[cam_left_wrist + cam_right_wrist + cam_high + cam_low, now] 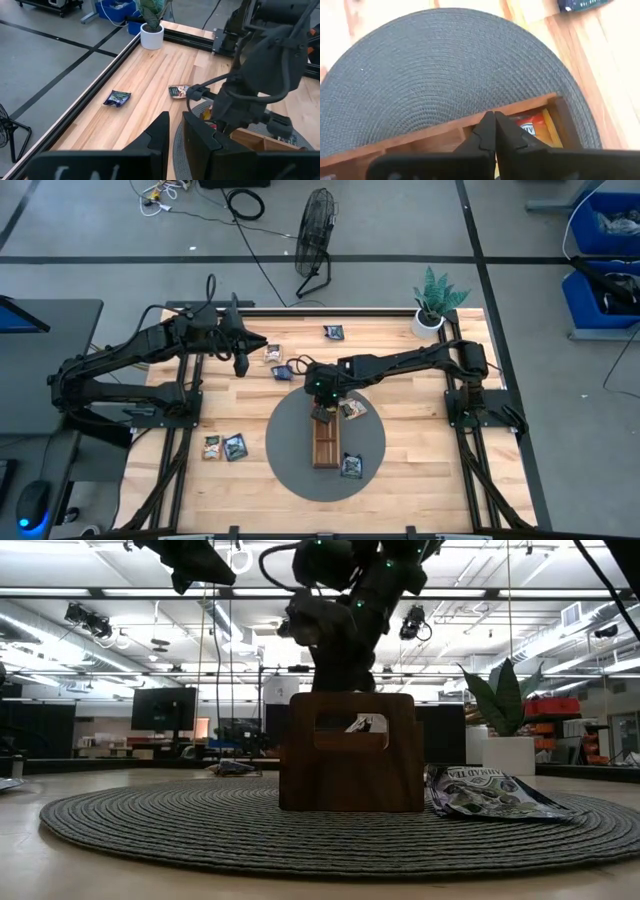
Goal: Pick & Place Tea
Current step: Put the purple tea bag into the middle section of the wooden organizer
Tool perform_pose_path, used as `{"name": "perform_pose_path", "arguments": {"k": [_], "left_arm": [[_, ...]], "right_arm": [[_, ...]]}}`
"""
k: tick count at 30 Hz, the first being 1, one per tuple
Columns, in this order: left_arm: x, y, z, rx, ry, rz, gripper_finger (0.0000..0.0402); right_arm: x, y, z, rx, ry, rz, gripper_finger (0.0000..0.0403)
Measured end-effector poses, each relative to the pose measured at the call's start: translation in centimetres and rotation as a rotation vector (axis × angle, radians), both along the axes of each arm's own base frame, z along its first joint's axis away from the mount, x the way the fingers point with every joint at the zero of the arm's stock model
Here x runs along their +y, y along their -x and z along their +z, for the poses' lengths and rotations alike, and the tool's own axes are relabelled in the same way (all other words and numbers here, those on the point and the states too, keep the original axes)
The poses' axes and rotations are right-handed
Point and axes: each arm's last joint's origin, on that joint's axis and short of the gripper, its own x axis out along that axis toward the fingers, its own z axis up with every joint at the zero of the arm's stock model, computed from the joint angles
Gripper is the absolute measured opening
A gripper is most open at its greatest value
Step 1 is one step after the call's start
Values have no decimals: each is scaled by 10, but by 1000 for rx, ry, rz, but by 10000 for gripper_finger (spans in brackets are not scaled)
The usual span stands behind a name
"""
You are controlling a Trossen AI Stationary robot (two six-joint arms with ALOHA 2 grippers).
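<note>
My right gripper [495, 131] shut and empty over the tray [325, 442] end holding an orange sachet [534, 126], my left gripper [241, 360] slightly parted, empty, raised near the table's [420, 440] far left.

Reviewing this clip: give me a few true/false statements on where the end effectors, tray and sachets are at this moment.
1. The right end effector is shut, above the tray's far end. True.
2. The tray sits on bare wood. False: it sits on the round grey mat.
3. An orange sachet lies in the tray's end compartment. True.
4. The left end effector is over the mat. False: it is over the tabletop's far left part, off the mat.
5. No sachets remain outside the mat. False: several lie on the wood, such as two near the left edge.
</note>
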Motion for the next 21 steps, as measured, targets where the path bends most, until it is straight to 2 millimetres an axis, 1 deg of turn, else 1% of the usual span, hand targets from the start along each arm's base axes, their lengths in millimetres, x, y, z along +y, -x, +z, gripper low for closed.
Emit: {"name": "perform_pose_path", "arguments": {"k": [2,4,8,12,16,18,21], "left_arm": [[0,0,0,0,0,0,53],[0,0,0,0,0,0,53],[0,0,0,0,-1,-1,53],[0,0,0,-2,-2,-1,53],[0,0,0,-2,-2,-1,53],[0,0,0,-3,-1,0,53],[0,0,0,-3,0,0,53]], "right_arm": [[1,1,7,-21,-3,2,0],[2,-1,21,-89,-13,-12,0],[5,3,45,-189,-10,-25,0],[4,10,66,-256,13,-61,0],[4,15,83,-323,14,-70,0],[7,19,96,-377,7,-76,0],[15,30,106,-440,-44,-47,0]]}}
